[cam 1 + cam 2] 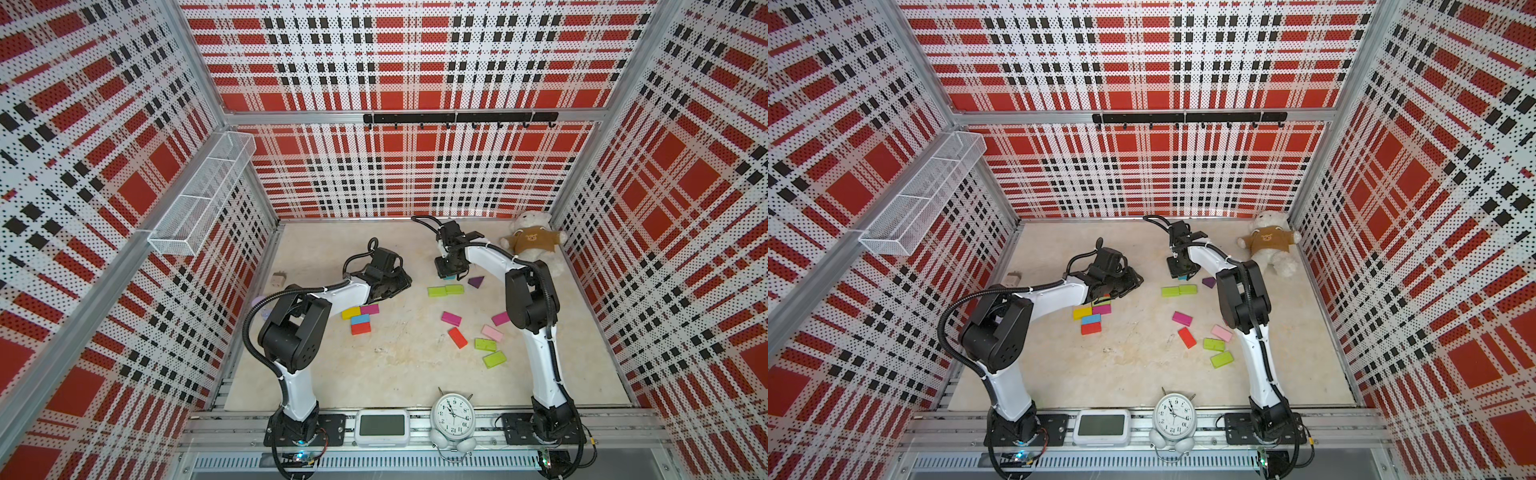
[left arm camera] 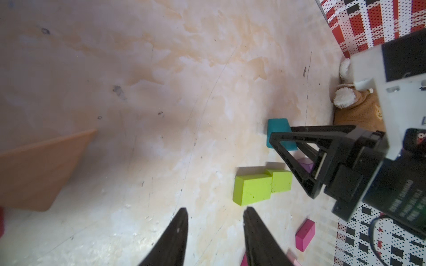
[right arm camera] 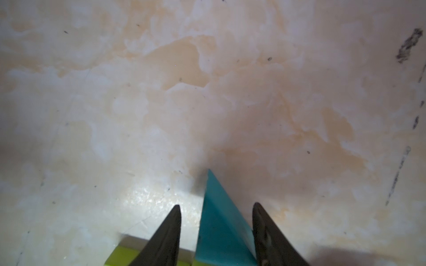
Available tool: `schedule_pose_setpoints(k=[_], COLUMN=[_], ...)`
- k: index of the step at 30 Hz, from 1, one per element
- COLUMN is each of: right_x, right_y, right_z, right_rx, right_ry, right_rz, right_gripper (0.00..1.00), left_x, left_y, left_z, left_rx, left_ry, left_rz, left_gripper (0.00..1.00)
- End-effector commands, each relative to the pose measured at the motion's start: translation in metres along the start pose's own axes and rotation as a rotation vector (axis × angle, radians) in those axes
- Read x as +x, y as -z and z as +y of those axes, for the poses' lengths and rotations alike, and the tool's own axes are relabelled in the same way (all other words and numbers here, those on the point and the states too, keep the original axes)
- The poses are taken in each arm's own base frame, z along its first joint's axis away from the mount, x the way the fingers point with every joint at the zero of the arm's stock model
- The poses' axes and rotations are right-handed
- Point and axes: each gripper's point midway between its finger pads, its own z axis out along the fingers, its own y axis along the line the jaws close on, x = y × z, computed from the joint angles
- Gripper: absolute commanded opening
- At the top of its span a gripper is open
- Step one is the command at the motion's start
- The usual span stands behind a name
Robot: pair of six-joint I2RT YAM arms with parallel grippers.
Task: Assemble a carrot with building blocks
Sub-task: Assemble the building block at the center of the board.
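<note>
A teal triangular block (image 3: 221, 230) lies on the table between the fingers of my right gripper (image 3: 217, 205). The jaws are open, with a gap showing on one side of the block. In both top views this gripper (image 1: 449, 272) points down at the back of the table, just behind two lime green blocks (image 1: 437, 291) (image 1: 1187, 289) laid end to end. A purple triangular block (image 1: 476, 282) sits right of them. My left gripper (image 2: 216, 209) is open and empty, low over bare table left of the lime pair (image 2: 252, 188). A tan block (image 2: 41, 170) lies close beside it.
Yellow (image 1: 351, 312), magenta (image 1: 369, 309), blue (image 1: 360, 319) and red (image 1: 360, 328) blocks cluster under the left arm. Magenta (image 1: 451, 318), red (image 1: 457, 337), pink (image 1: 492, 333) and lime (image 1: 494, 359) blocks lie scattered at the right. A teddy bear (image 1: 534, 243) sits back right, a beige plug cube (image 1: 279, 279) at the left.
</note>
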Motion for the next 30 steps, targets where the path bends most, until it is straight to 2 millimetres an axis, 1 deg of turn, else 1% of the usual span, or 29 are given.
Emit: schedule_pose_setpoints(k=[1,6,12,17,30], right_x=[-0.001,0.000,-0.002,-0.005,-0.021], right_y=[-0.004,-0.006,-0.007,-0.008,-0.010], right_z=[-0.002,-0.004,0.003,0.013,0.051], right_rx=[0.030,0.039,0.027,0.009,-0.047], right_ry=[0.017,0.014,0.012,0.017,0.055], right_rz=[0.004,0.008,-0.001,-0.006,-0.030], right_gripper=[0.52,0.45,0.37,0.36,0.35], left_x=[-0.007,-0.006,-0.005,-0.005,-0.006], left_y=[0.008,0.007,0.007,0.008,0.013], left_z=[-0.008,-0.007,-0.007,-0.005,0.002], left_rx=[0.038,0.039,0.041,0.040,0.032], left_ry=[0.005,0.009,0.012,0.014,0.021], left_rz=[-0.022,-0.019,-0.017,-0.018,-0.027], left_gripper=[0.44,0.44,0.44,0.44,0.44])
